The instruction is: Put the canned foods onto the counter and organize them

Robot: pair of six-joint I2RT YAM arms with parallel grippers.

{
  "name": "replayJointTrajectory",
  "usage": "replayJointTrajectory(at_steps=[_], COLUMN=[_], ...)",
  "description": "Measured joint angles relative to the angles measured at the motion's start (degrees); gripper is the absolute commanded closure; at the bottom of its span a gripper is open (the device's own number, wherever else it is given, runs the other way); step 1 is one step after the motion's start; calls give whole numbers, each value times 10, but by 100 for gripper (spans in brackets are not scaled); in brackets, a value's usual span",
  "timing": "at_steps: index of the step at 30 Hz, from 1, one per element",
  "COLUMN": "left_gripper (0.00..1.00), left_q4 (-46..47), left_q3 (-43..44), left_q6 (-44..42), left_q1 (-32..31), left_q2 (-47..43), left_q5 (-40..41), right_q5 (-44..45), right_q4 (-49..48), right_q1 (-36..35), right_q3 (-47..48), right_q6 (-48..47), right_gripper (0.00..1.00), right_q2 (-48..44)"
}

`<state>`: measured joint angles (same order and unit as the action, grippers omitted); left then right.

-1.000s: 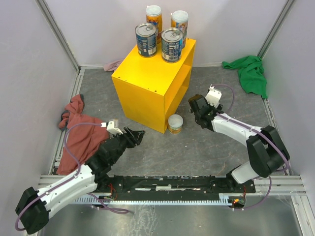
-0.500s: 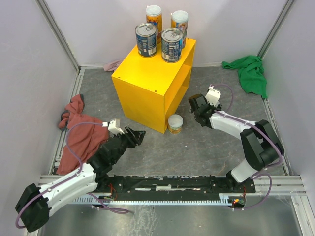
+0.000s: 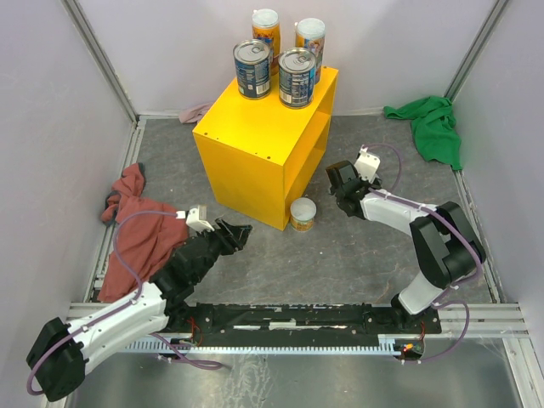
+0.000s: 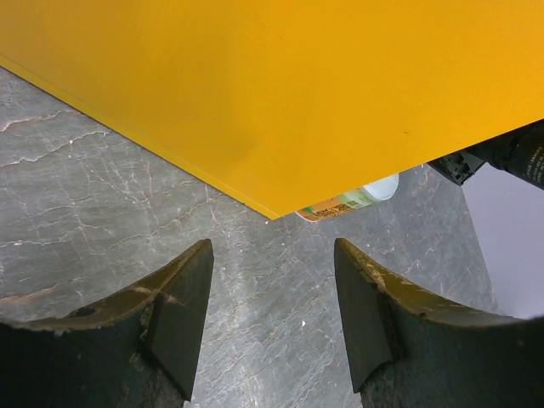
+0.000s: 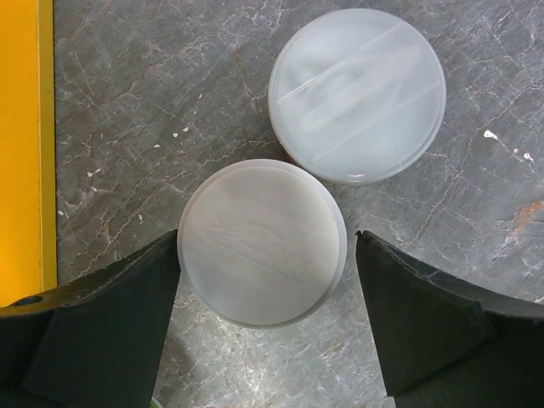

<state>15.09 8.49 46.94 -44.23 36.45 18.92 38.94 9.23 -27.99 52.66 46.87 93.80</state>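
The yellow counter (image 3: 255,140) stands mid-floor. Two blue cans (image 3: 252,68) (image 3: 297,76) stand at the back of its top, with two tall orange cans (image 3: 266,30) (image 3: 310,36) behind them. One short white-lidded can (image 3: 303,213) stands on the floor at the counter's near corner; it also peeks out in the left wrist view (image 4: 350,200). My right gripper (image 3: 342,185) is open, pointing down beside the counter's open side. In its wrist view it (image 5: 268,245) straddles a short can (image 5: 255,225), and another short can (image 5: 357,93) stands just beyond. My left gripper (image 3: 236,233) (image 4: 272,255) is open and empty.
A red cloth (image 3: 140,225) lies at the left under my left arm. A green cloth (image 3: 435,126) lies at the back right. A small pink cloth (image 3: 195,112) lies behind the counter. The counter's yellow edge (image 5: 21,127) is close left of my right gripper. Walls enclose the floor.
My right arm's elbow has drawn in toward the wrist, and the gripper has stayed over the short cans by the counter. My left arm has barely moved.
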Motion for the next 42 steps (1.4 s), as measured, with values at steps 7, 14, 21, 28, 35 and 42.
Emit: replayJointTrajectory(at_steps=[7, 14, 21, 28, 35, 42], left_gripper=[35, 35, 35, 35, 34, 35], left_q4=[0, -6, -22, -34, -45, -53], left_q3=[0, 0, 0, 0, 0, 0], left_q6=[0, 0, 3, 4, 11, 13], left_q1=[0, 0, 0, 0, 0, 0], left_q2=[-13, -29, -33, -51, -54, -55], left_q5=[0, 0, 0, 0, 0, 0], right_q5=[-2, -7, -24, -49, -54, -40], right_q4=[-9, -18, -14, -10, -5, 12], right_q1=[0, 0, 0, -4, -30, -73], right_q3=[0, -16, -36, -54, -87, -115], right_q6=[-12, -18, -23, -37, -51, -69], right_gripper=[25, 43, 60, 76, 81, 91], right_q2=[0, -14, -39, -69, -111, -160])
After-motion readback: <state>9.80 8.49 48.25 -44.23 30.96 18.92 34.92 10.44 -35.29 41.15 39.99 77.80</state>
